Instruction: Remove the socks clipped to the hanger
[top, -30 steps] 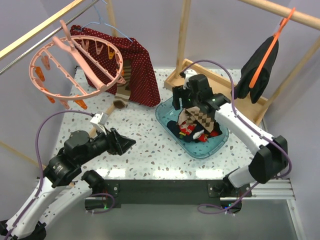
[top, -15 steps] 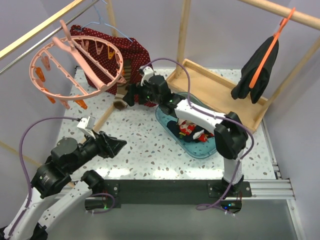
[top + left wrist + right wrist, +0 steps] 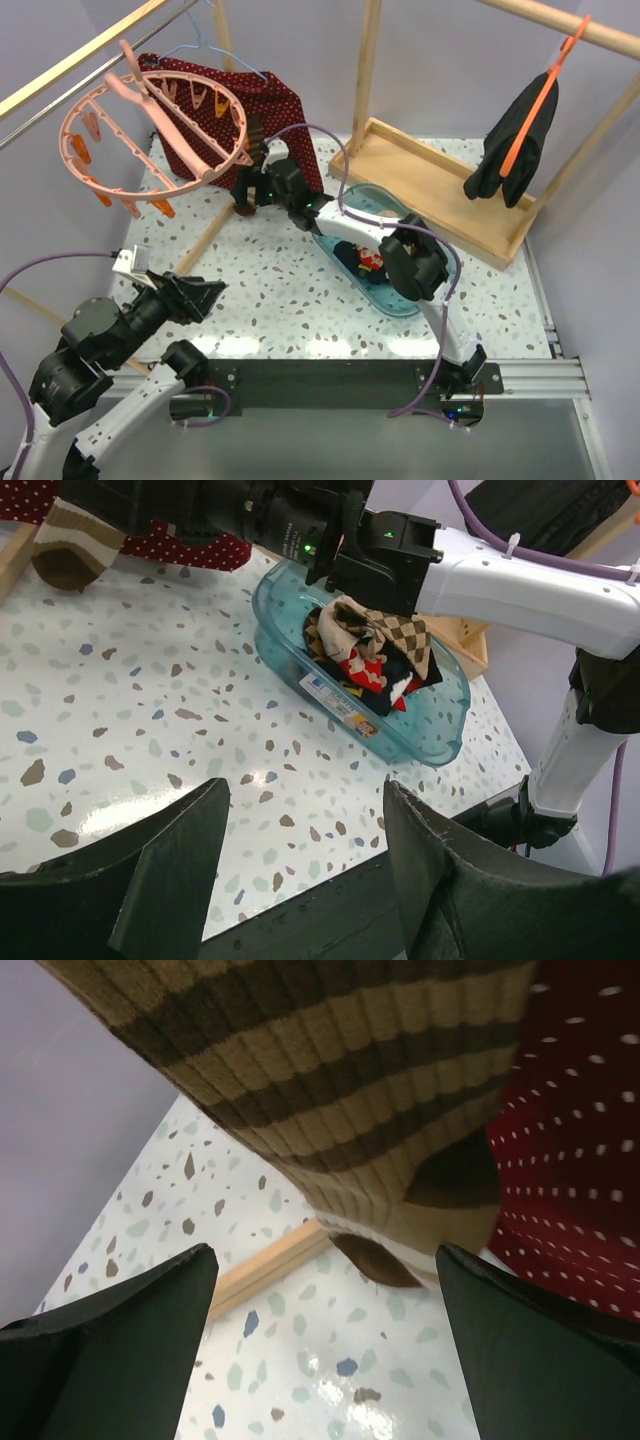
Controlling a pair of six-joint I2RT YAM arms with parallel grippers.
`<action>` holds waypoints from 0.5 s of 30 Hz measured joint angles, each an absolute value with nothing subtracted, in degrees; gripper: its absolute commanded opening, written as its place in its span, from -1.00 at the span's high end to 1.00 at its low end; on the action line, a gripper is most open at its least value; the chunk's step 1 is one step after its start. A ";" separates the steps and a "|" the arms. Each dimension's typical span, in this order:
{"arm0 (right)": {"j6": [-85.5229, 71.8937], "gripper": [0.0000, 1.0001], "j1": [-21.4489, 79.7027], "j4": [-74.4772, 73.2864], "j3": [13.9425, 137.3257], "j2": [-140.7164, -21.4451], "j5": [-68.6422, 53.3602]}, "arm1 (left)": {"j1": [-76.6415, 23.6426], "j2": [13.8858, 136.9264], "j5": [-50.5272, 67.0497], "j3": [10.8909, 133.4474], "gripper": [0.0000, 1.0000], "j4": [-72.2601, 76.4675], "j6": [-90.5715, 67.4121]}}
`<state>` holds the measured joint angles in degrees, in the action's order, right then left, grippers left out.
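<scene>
- The left gripper (image 3: 305, 790) is hovering high over the near-left part of the table (image 3: 280, 290), just inside its front edge. Its fingers (image 3: 175, 860) are standing apart with nothing between them.
- Bare speckled tabletop is lying open ahead of this gripper, as far as the tub on its right and the wooden strip (image 3: 205, 240) on its left.
- The clear teal tub (image 3: 440, 750) is sitting right of centre, set at an angle, with its near corner close to the table's front edge.
- Loose socks (image 3: 375, 650), brown-and-tan checked and dark with red marks, are lying heaped inside the tub, below its rim.
- The right arm is reaching across the tub's far-left rim towards the rear-left corner.
- The right gripper (image 3: 252, 185) is sitting at a brown-and-tan striped sock (image 3: 330, 1090). Its fingers (image 3: 150, 1300) are spread wide, one on each side of the sock above its toe, and are not clamping it.
- This striped sock is hanging down beneath the right edge of the hanger (image 3: 180, 125), with its toe just above the tabletop and the wooden strip. The clip holding it cannot be made out.
- The red dotted cloth (image 3: 215, 110) is hanging directly behind the sock, touching or nearly touching it.
- The hanger, a tilted pink ring, is hanging from the metal rod (image 3: 90, 55) at far left, well above the table, with open air beneath its left half.
- A wooden tray (image 3: 440, 185) is occupying the far-right table area beyond the tub.
- A black garment (image 3: 515, 140) is hanging above the tray's right end.
</scene>
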<state>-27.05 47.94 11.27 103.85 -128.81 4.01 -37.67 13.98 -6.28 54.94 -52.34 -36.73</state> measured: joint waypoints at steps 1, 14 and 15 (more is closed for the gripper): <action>-27.00 -0.88 48.18 11.46 104.57 -129.56 4.62 | -37.71 13.91 -6.57 55.11 -0.36 -52.66 -36.71; -24.05 -0.92 51.48 10.76 107.74 -134.56 21.65 | -38.72 12.25 -7.88 55.27 -0.37 -55.44 -36.82; -23.81 -0.92 51.62 10.76 108.64 -135.13 22.59 | -38.72 12.25 -7.88 55.27 -0.37 -55.44 -36.84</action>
<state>-23.81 51.62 10.76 108.64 -135.13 22.59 -38.72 12.25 -7.88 55.27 -55.44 -36.84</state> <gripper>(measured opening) 0.945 0.684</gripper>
